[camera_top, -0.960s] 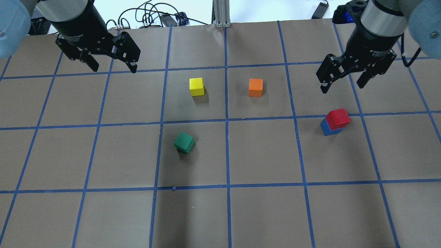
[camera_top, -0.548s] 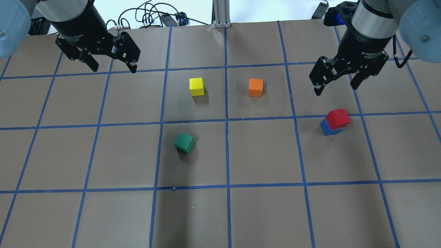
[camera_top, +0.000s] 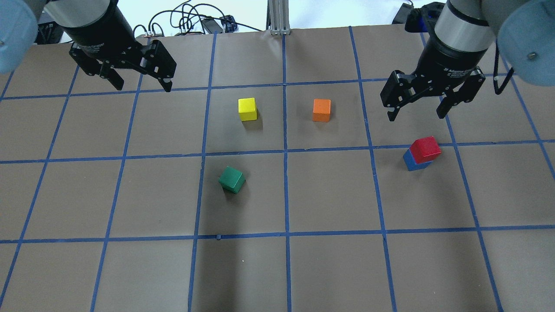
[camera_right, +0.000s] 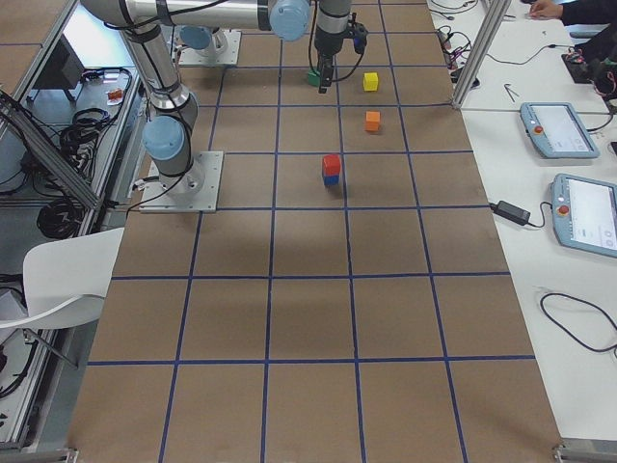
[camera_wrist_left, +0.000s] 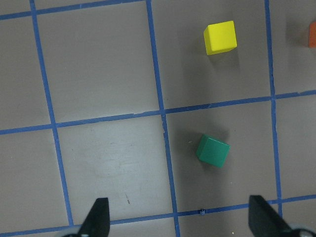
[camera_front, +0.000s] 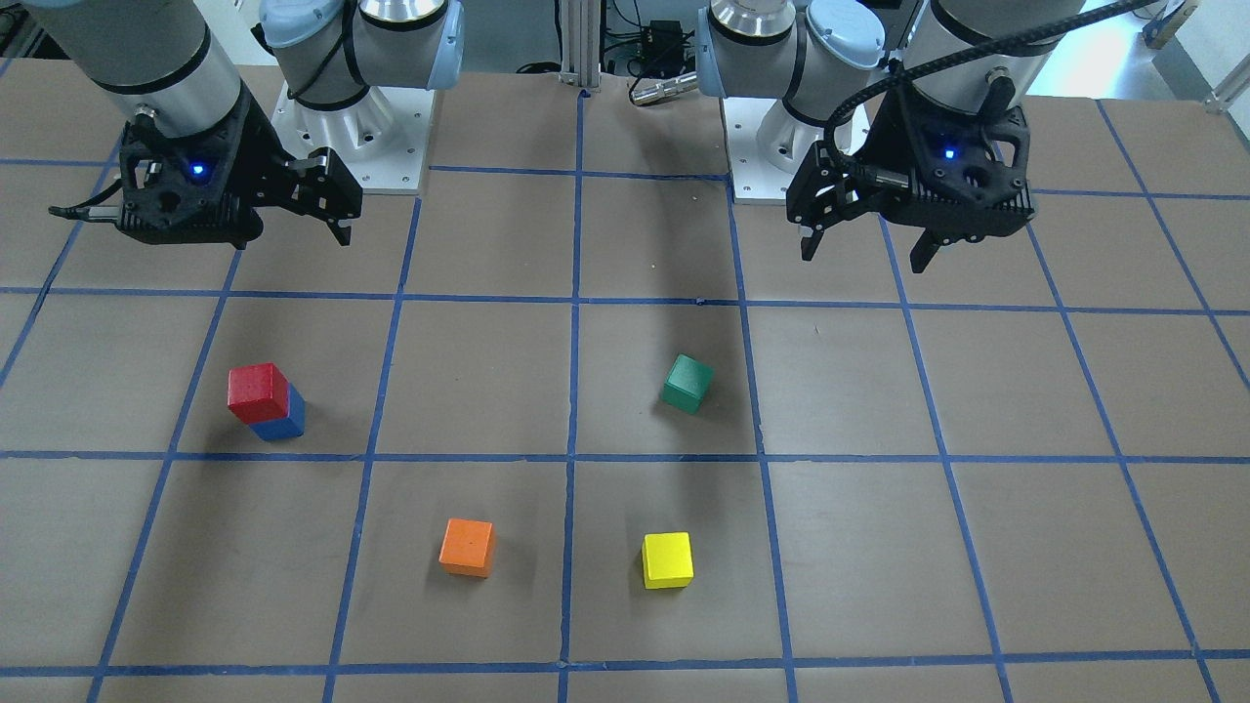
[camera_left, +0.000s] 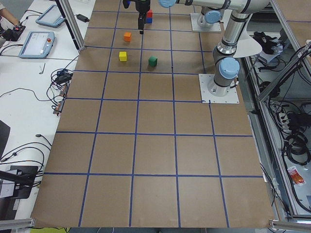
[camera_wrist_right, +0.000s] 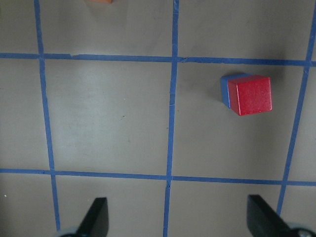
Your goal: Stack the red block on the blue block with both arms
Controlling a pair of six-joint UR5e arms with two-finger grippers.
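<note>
we see the small red block [camera_top: 425, 149] resting flat on the blue block [camera_top: 408, 161], slightly offset so a blue strip shows, stack upright on the robot's right, right gripper [camera_top: 415, 117] raised nearby, left gripper [camera_top: 143, 88] well apart, both with jaws spread

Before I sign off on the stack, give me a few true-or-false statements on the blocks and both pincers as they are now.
The red block rests on the blue block. True.
The right pincer is shut on the red block. False: it is open, off the stack, holding nothing.
The left pincer is open and empty. True.
The green block sits on the yellow block. False: both lie apart on the table.
</note>
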